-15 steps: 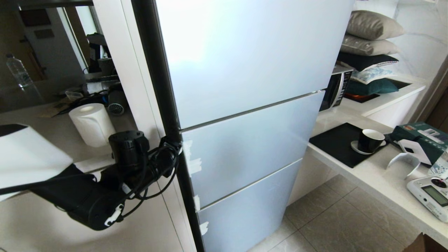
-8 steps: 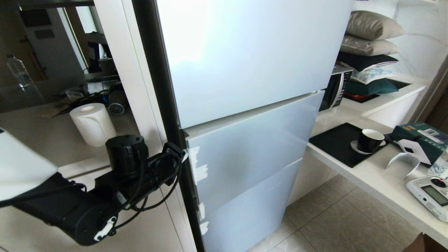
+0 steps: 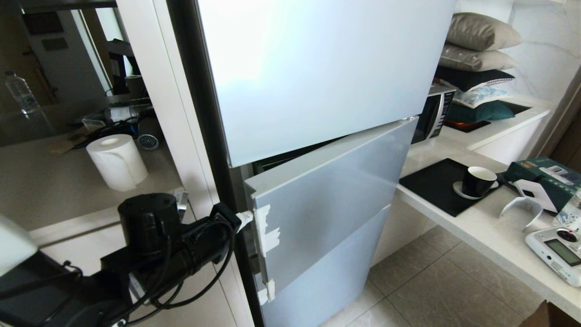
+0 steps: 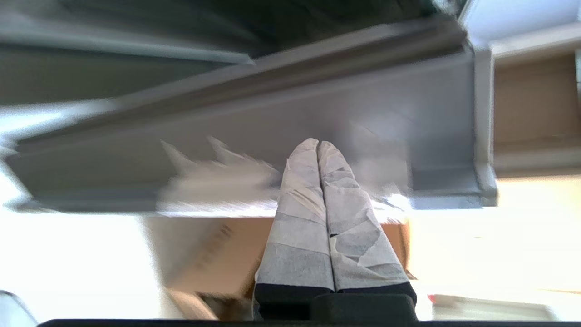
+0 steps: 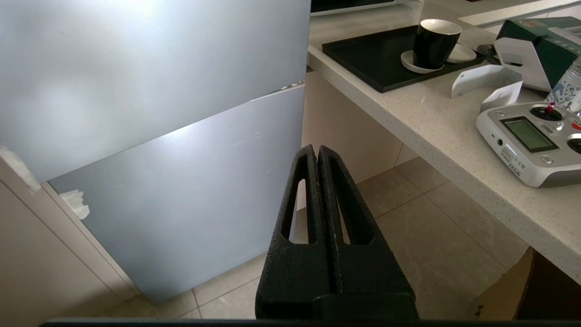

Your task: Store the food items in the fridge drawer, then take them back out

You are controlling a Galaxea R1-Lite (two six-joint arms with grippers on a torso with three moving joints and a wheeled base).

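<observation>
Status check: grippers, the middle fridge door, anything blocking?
Left gripper shut, tips at taped edge of middle fridge door. Door ajar. Right gripper shut, idle, clear of fridge. No food or drawer in sight.

I count three fridge door panels (image 3: 317, 68), one paper roll (image 3: 117, 162), five stacked pillows (image 3: 479, 32), one black cup (image 3: 477, 180), one microwave (image 3: 431, 116), one remote controller (image 3: 556, 254).

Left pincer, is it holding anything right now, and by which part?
Nothing is held. The left pincer is shut, its taped tips hooked at the taped edge of the middle fridge door, which stands ajar.
</observation>
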